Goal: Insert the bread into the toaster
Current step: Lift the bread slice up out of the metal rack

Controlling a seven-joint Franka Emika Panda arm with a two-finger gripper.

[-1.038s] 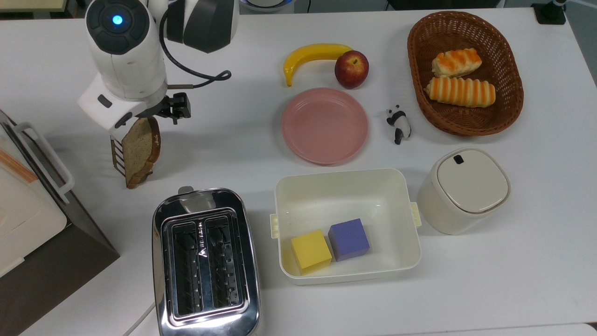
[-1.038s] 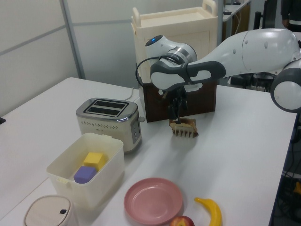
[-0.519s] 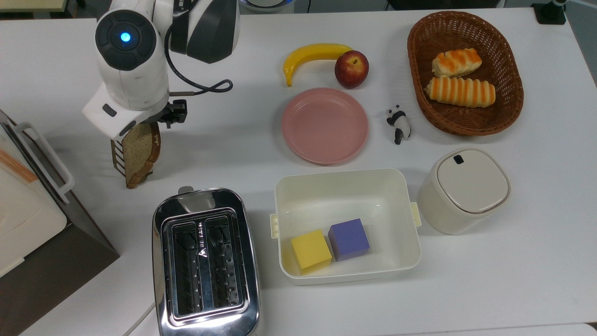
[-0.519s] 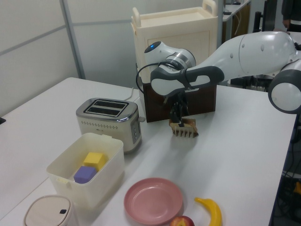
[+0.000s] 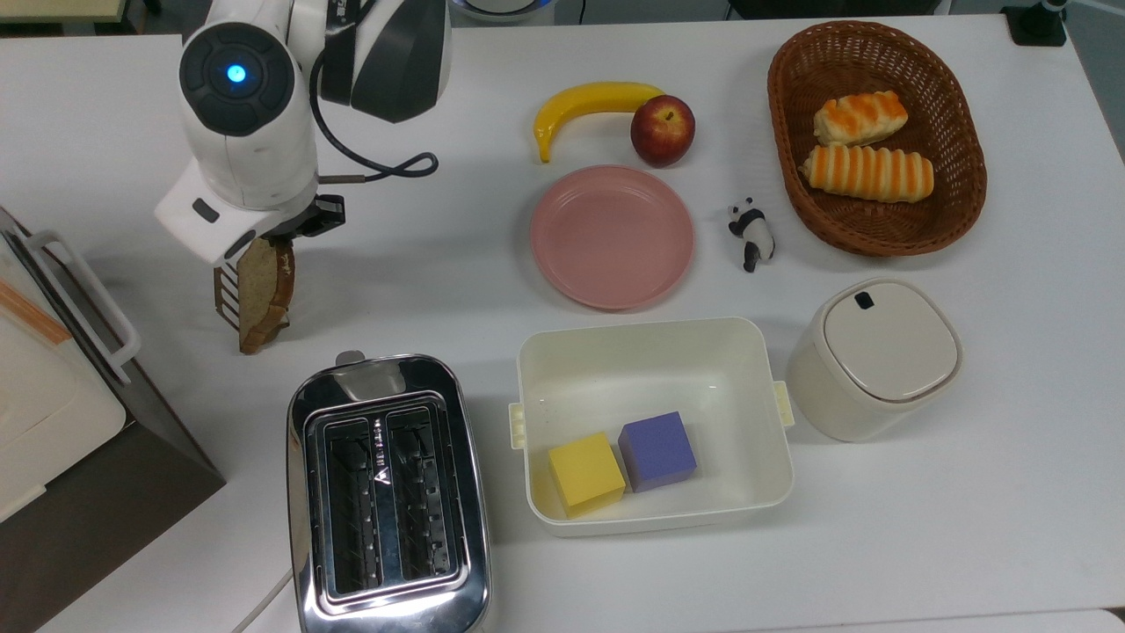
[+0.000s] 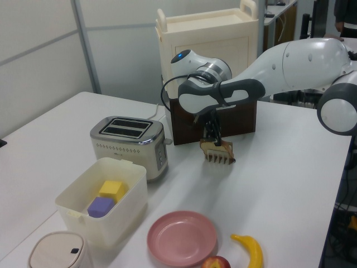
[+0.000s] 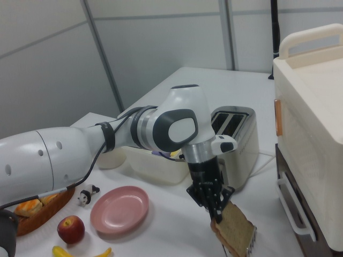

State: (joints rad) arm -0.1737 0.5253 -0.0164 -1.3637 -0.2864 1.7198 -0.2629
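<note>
Bread: the flat slice of speckled light-brown bread with a darker crust (image 5: 257, 294) is seen standing on edge in a small wire toast rack (image 5: 227, 297), at about 9 o'clock in the top view.
Gripper: the black two-finger gripper (image 7: 218, 210) of the white robot arm (image 5: 237, 123) is pressed onto the upper edge of the slice, which is pinched between its fingers.
Toaster: the shiny chrome two-slot toaster (image 5: 387, 497) is set on the white desk (image 5: 923, 527) at 6 o'clock from the slice in the top view, apart from it, with both dark slots empty.
Box: a cream plastic bin (image 5: 655, 422) is placed at 3 o'clock from the toaster, with a yellow cube (image 5: 585, 472) and a purple cube (image 5: 656, 450) inside, touching.
Plate: a round pink plate (image 5: 611, 236) is seen at 12 o'clock from the bin.
Fruit: a yellow banana (image 5: 589, 107) and a red apple (image 5: 663, 130) lie at 12 o'clock from the plate, touching.
Basket: a brown wicker basket (image 5: 958, 193) with two orange-striped rolls (image 5: 866, 171) is found at 1 o'clock in the top view.
</note>
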